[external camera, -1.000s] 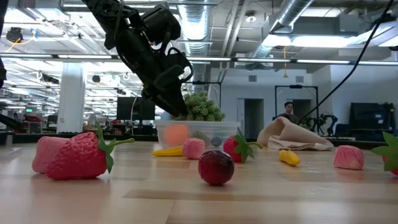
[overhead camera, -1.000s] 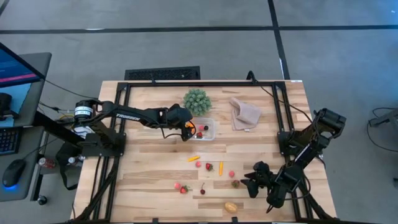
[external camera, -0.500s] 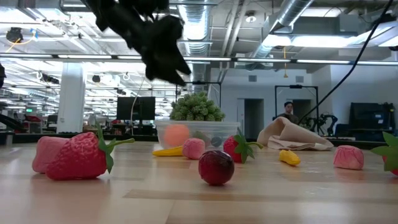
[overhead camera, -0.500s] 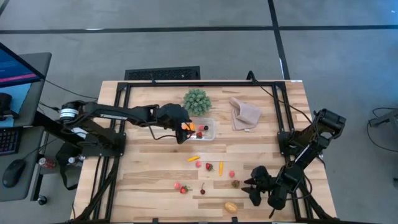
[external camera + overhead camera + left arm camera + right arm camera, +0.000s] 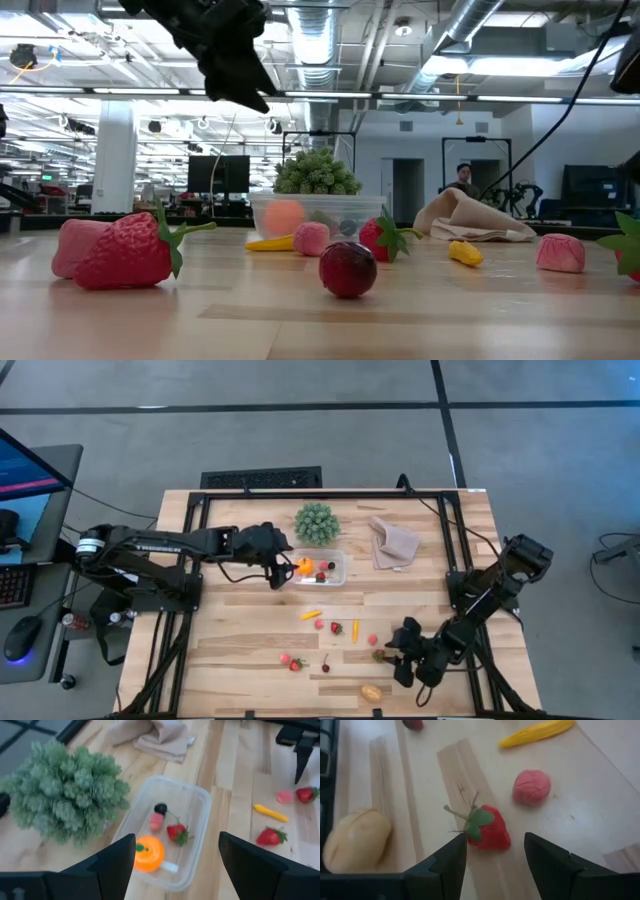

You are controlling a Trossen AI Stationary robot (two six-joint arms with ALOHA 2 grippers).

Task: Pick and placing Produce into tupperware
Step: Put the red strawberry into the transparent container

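R gripper (image 5: 492, 852) hovers low over a small red toy strawberry with green leaf cap (image 5: 487, 831), fingers partly open, nothing held; berry sits right at the gap's mouth. In the high view the same gripper (image 5: 400, 652) is near the front-right of the wood-slat table (image 5: 230, 660).

To do this step well, I'd say: drop straight down so the berry's body, not the stem, lands between the pads, then close gently — it's round and prob. rolls. Keep clear of the pink round toy fruit (image 5: 532, 786) just beside it, and the pale yellow potato-like piece (image 5: 355, 840) on the other side.

L gripper (image 5: 172, 865) hangs above the small clear rectangular plastic tupperware (image 5: 338, 577), fingers wide apart, empty. Inside: an orange round toy fruit (image 5: 148, 853), a strawberry, a pinkish piece, a dark one.

Around: green spiky round plant (image 5: 316, 522) touching the container's far side, crumpled beige cloth (image 5: 393, 543) near it. More produce is scattered mid-table — yellow-orange slim pieces, red berries. L arm over the box could crowd the R arm's drop-off.
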